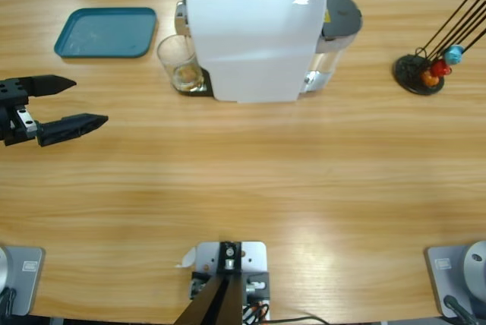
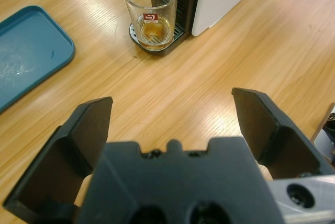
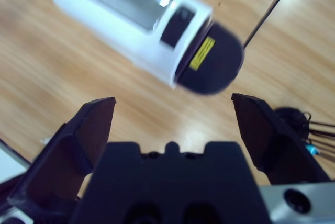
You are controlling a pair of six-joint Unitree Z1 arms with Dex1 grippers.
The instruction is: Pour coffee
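A small clear glass tumbler (image 1: 181,63) stands on the drip tray (image 2: 137,36) of the white coffee machine (image 1: 250,36). It looks empty. My left gripper (image 1: 89,101) is open at the table's left edge, well short of the tumbler (image 2: 151,12), which it faces. Nothing is between the jaws of the left gripper (image 2: 172,101). My right gripper (image 3: 172,101) is open and empty, high above the coffee machine (image 3: 125,14). Only a dark bit of it shows at the top edge of the high view.
A teal tray (image 1: 106,33) lies at the back left, beside the tumbler. A black capsule stand (image 1: 421,73) with blue, red and orange capsules is at the back right. The machine's dark water tank (image 1: 340,17) sits on its right end.
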